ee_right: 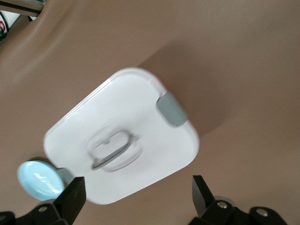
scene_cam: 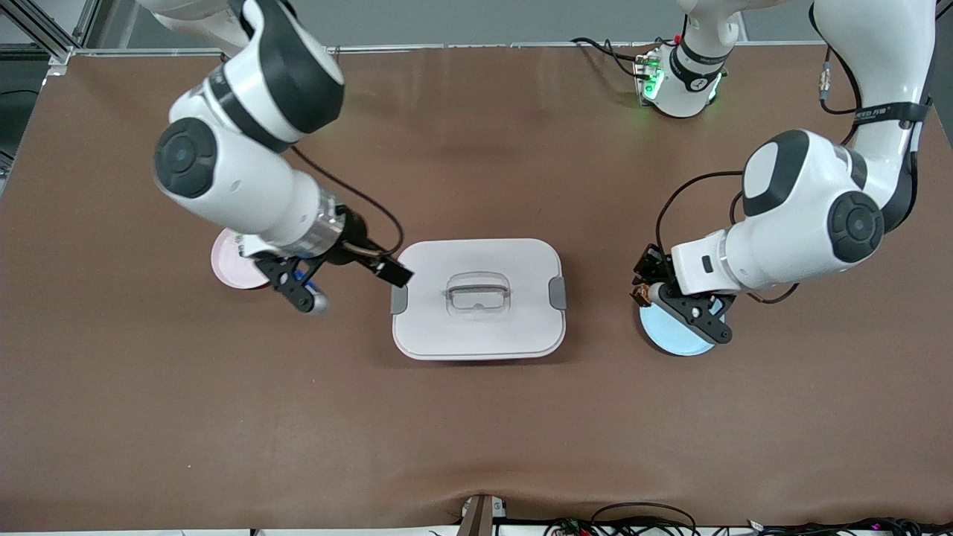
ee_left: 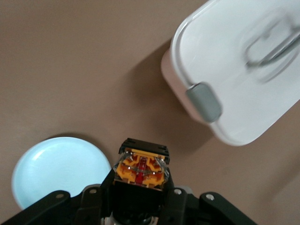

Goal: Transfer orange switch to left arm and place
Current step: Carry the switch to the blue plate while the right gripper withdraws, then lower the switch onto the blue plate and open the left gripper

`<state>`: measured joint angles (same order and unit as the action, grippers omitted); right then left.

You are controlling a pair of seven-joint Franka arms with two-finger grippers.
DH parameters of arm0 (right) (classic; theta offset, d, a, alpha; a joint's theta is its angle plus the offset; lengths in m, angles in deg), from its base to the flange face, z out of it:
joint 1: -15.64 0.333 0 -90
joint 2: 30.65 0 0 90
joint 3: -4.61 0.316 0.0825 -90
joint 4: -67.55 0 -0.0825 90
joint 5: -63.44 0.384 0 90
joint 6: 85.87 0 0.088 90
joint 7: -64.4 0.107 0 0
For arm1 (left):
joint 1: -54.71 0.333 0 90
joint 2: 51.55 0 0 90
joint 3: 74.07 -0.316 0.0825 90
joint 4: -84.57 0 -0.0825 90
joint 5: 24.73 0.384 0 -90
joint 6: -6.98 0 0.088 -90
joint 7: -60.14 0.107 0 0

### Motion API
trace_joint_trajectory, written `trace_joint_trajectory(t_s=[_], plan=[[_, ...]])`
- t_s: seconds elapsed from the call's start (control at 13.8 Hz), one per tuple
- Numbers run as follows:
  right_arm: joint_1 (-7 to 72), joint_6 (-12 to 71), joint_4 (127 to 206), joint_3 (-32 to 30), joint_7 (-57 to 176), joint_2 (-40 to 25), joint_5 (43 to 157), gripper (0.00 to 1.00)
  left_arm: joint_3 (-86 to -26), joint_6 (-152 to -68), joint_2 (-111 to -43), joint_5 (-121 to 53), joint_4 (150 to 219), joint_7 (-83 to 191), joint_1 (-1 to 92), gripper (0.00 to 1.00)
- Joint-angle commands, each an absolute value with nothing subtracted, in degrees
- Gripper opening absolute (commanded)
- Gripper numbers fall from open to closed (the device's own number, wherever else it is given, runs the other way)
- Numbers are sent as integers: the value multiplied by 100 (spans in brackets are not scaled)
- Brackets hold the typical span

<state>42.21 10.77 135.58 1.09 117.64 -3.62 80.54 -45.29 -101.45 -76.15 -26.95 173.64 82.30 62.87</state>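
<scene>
The left gripper (scene_cam: 646, 295) is clamped on the orange switch (scene_cam: 642, 296), and the left wrist view makes that clear: the switch (ee_left: 140, 169) sits pinched between the black fingers (ee_left: 174, 201), its orange and red end facing out. It hangs in the air just over the edge of the blue plate (scene_cam: 674, 335), on the side of the plate that faces the box (scene_cam: 478, 299). That plate sits toward the left arm's end of the table.

The right gripper (scene_cam: 339, 286) has its fingers (ee_right: 202, 193) spread wide with nothing between them. It hovers over the bare table between the pink plate (scene_cam: 232, 260) and the box, close to the grey latch (scene_cam: 399, 298) on that end of the box.

The box itself is in the middle of the table, lid on, with the handle (scene_cam: 477, 289) recessed in the top and a second grey latch (scene_cam: 557, 292) toward the left arm's end.
</scene>
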Motion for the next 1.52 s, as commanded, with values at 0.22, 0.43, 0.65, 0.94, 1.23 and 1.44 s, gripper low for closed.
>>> trace_joint_trajectory(t_s=[0.22, 0.43, 0.65, 0.94, 1.23, 1.44], plan=[[3297, 274, 13619, 189, 8554, -613, 7004, 100, -4497, -10164, -7915, -1702, 17526, 10318, 6516, 0], [2840, -68, 13619, 180, 7532, -674, 6645, 100, -4497, -10698, -7906, -1191, 18061, 10898, 6797, 0], [2436, -376, 13619, 180, 6793, -753, 6248, 100, -4497, -11752, -7853, -998, 18940, 11426, 7149, 0], [1925, -597, 13619, 189, 6686, -859, 6257, 100, -4497, -12956, -7871, -865, 19784, 11970, 7430, 0], [1749, -738, 13610, 189, 6694, -885, 6248, 100, -4497, -13565, -7949, -847, 20085, 13077, 7571, 0], [1749, -747, 13593, 171, 6791, -885, 6239, 100, -4497, -13803, -8151, -847, 20120, 13816, 7659, 0]])
